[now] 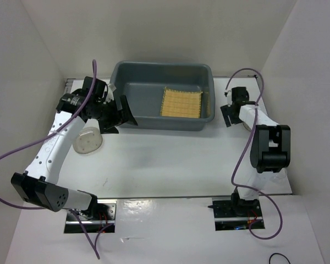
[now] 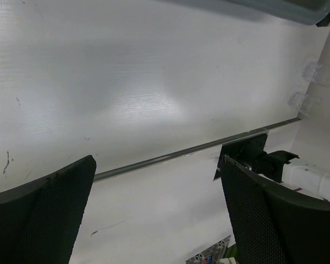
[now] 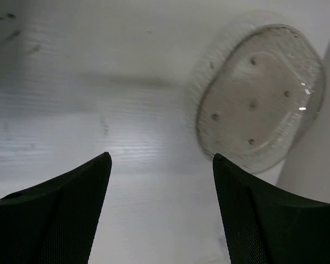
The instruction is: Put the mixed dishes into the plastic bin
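At the table's (image 1: 170, 165) right edge, a see-through round plastic plate (image 3: 261, 99) lies flat just ahead of the right gripper (image 3: 162, 159), offset sideways; jaws wide, empty. The left gripper (image 2: 157, 159), likewise spread and empty, is well apart.

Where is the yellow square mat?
In the top view, the mat lies flat inside the grey bin, toward its right end.

walls (image 1: 38, 49): plain white | table (image 1: 170, 159): white, lightly scuffed, glossy
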### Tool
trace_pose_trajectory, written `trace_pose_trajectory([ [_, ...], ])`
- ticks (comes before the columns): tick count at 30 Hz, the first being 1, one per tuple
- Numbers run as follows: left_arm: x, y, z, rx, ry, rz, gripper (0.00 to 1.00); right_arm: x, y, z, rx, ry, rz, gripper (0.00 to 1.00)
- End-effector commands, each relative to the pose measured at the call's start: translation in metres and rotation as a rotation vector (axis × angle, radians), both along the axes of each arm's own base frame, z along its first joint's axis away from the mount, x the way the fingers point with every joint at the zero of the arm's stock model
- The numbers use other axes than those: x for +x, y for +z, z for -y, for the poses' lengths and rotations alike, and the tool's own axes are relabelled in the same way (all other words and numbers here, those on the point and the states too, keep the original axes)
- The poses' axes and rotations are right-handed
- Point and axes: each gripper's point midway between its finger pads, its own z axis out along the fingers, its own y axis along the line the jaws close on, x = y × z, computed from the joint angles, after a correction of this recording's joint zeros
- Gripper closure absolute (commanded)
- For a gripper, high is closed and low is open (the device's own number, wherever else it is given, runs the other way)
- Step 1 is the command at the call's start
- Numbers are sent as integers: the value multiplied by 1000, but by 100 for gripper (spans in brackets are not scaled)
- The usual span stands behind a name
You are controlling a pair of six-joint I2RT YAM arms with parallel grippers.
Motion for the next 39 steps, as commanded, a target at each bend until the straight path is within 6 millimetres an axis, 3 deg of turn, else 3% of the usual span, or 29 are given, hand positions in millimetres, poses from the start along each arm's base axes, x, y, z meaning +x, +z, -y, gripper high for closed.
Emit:
trace_pose_trajectory([
  [1,-2,11,2,-23,-11,-3,0,21,-3,-25,-11,-141,91,21],
  [2,-2,11,2,-21,-11,-10,0,22,-17,-35,-18,-163,79,21],
  [4,-3,12,5,-23,-13,-22,0,31,-22,-38,-40,-197,94,21],
  [5,-2,15,6,-32,-2,-18,0,32,-37,-35,-71,-240,72,21],
  [6,-3,15,8,-32,-11,-18,0,43,-35,-33,-82,-267,93,21],
  [9,-10,12,13,-44,12,-41,0,48,-49,-18,-141,-349,80,29],
  [12,-17,18,15,-81,42,-21,0,62,-32,-13,-122,-381,171,30],
  [13,-22,12,14,-81,52,-42,0,66,-26,-13,-115,-382,196,30],
  [20,-36,8,16,-150,126,-38,0,67,-9,5,-141,-454,265,30],
  [25,-38,6,14,-156,147,-37,0,70,-32,22,-160,-511,233,28],
  [33,-38,7,17,-156,138,-37,0,78,-49,54,-201,-599,208,27],
  [36,-38,7,17,-156,138,-37,0,83,-50,54,-197,-605,211,27],
  [39,-36,6,18,-170,155,-38,0,83,-64,56,-226,-596,144,28],
])
